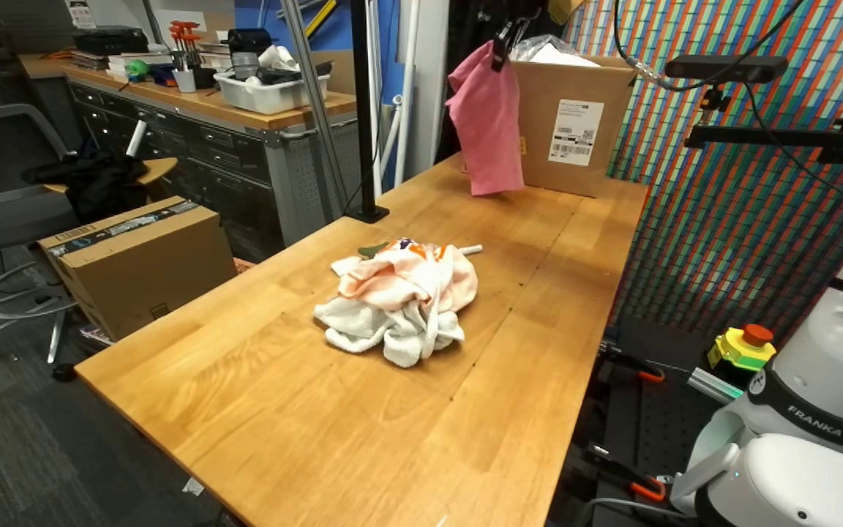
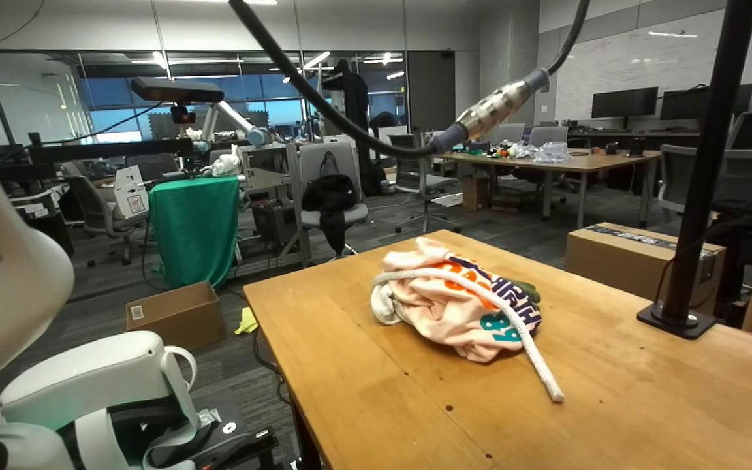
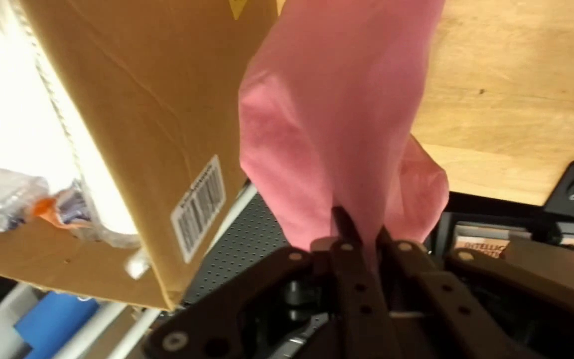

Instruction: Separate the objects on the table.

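Over the far end of the wooden table (image 1: 282,410), by a cardboard box (image 1: 538,157), the gripper (image 3: 361,224) is pinched nearly all the way in on 1 bright pink cloth (image 1: 491,132), which hangs from its tips. Lower hem close to the tabletop; can't tell if it touches, same for the box wall. Remaining objects sit well apart mid-table in 1 heap: peach-cream cloth (image 2: 441,320) on top, white-grey cloth (image 1: 359,322) spilling out below, pale cord (image 2: 535,358) lying across, dark green piece (image 2: 527,289) poking out at the edge, too covered to ID.

Step, my read: taking items off the heap 1 at a time, pink isolated, placement pending. Next move probably: lower it and let go clear of the heap, or lift it over the box rim if that's the drop spot; task doesn't say. Peach likely follows, shallow pinch on 1 top fold so white-grey doesn't ride along. Cord could snag.

Materials: pink looks thin, smooth, limp, long narrow drape, soft folds. Peach crumpled, soft, bold orange, navy and teal lettering. White-grey looks nubby, towel-like, lobed edges. Cord round, blunt-ended, seemingly braided. Box stiff, brown, clear plastic (image 3: 3,189) at its top. Tabletop smooth, honey-coloured, some dark spots.
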Robot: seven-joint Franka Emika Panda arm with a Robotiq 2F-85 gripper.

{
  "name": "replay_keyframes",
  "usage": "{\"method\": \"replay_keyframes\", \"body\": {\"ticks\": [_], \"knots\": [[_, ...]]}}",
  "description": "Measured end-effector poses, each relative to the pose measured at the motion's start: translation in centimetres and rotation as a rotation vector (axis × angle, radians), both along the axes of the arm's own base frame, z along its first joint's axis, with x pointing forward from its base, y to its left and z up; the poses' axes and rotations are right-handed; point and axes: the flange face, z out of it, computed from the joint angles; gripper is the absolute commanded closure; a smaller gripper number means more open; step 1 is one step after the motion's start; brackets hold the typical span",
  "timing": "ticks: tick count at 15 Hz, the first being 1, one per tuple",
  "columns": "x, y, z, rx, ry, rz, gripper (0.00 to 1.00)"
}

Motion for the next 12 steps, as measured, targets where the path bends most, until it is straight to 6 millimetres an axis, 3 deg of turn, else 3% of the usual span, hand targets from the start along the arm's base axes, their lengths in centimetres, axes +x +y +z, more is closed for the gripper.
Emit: {"method": "replay_keyframes", "body": {"ticks": [4,7,9,12], "knots": [[-1.1,-2.2,-1.1,-0.047,-0.103,-0.170,0.39],[-0.6,-1.3,-2.0,-0.104,-0.130,-0.235,0.17],[0.5,1.2,-3.1,-0.111,-0.095,-0.209,0.02],[2.6,8.0,-5.2,-0.048,-0.007,-0.099,0.00]]}}
